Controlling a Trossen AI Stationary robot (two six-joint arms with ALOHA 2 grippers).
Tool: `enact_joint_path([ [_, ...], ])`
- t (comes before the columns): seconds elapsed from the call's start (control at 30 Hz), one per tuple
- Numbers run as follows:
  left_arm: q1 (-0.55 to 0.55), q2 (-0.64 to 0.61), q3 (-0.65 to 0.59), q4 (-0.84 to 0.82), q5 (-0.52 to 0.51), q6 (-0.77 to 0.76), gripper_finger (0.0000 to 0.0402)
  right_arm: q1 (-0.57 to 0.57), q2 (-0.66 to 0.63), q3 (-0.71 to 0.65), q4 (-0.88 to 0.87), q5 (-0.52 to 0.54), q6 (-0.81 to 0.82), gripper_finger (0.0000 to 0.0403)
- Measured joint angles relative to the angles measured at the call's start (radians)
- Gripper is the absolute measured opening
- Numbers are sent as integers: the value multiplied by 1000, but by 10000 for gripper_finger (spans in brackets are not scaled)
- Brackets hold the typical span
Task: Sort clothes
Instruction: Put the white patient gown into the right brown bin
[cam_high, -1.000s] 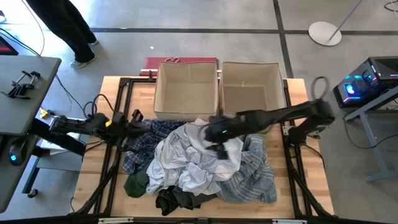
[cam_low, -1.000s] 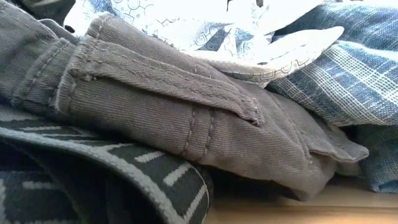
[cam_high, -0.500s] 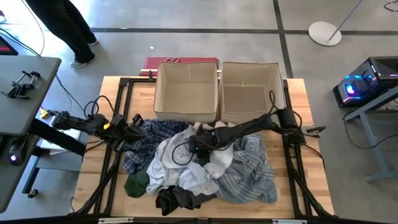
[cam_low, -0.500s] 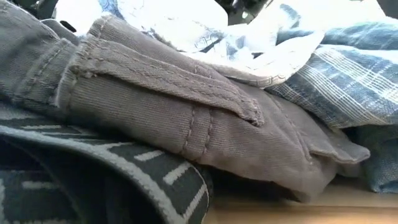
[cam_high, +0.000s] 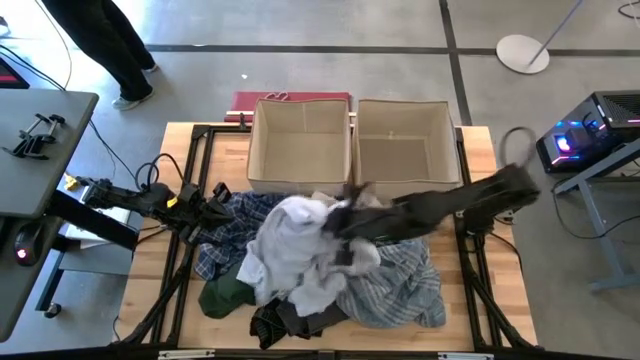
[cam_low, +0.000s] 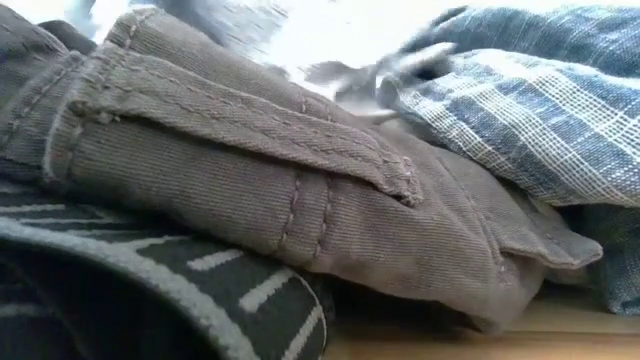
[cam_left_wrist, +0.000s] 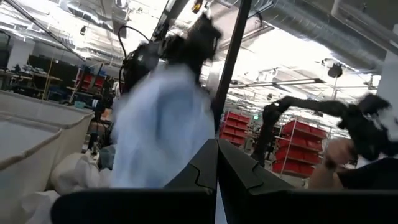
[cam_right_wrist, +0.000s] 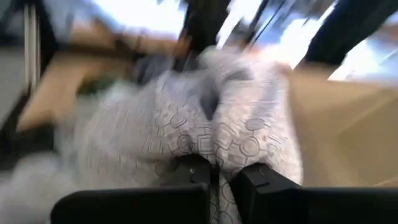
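Observation:
The clothes lie heaped mid-table: a white patterned shirt (cam_high: 288, 238) on top, a blue plaid shirt (cam_high: 232, 222) at left, a blue-grey striped shirt (cam_high: 400, 288) at right, and a dark green piece (cam_high: 224, 296) and a black-grey piece (cam_high: 285, 320) at the near edge. My right gripper (cam_high: 336, 222) is over the heap's middle, shut on the white shirt (cam_right_wrist: 186, 118). My left gripper (cam_high: 214, 206) is shut and holds nothing, at the heap's left edge. The low view shows a grey-brown garment (cam_low: 250, 200) lying on the black-grey piece (cam_low: 150, 290). My right gripper pinches a bunched fold of the white patterned shirt (cam_right_wrist: 212, 142) between its two fingers. The fingers reach in from the table's right, slanting down. The bunch stands raised above the heap, while the shirt's lower part (cam_high: 300, 290) still lies on the other clothes.
Two beige fabric boxes (cam_high: 300, 145) (cam_high: 405, 148) stand open side by side at the far edge, just beyond the heap. A red flat thing (cam_high: 290, 100) lies behind them. A person's legs (cam_high: 110, 50) show on the floor at far left.
My right gripper has dipped into the heap toward the table's left, shut on the white shirt, and drawn back up and to the right. The shirt's middle has bunched and risen off the heap, and its lower part has stayed down.

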Motion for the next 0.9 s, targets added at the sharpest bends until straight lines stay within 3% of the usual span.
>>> enact_joint_path([
  [0.13,0,0,0,0,0,0,0,45,-166,45,128,236,-171,10],
  [0.23,0,0,0,0,0,0,0,56,-258,73,278,348,-359,7],
  [0.37,0,0,0,0,0,0,0,30,-347,127,500,430,-607,6],
  [0.53,0,0,0,1,0,1,0,-67,-377,229,690,437,-822,5],
  [0.7,0,0,0,1,0,1,0,-182,-366,304,560,432,-793,4],
  [0.9,0,0,0,1,0,1,0,-313,-357,305,146,414,-507,4],
])
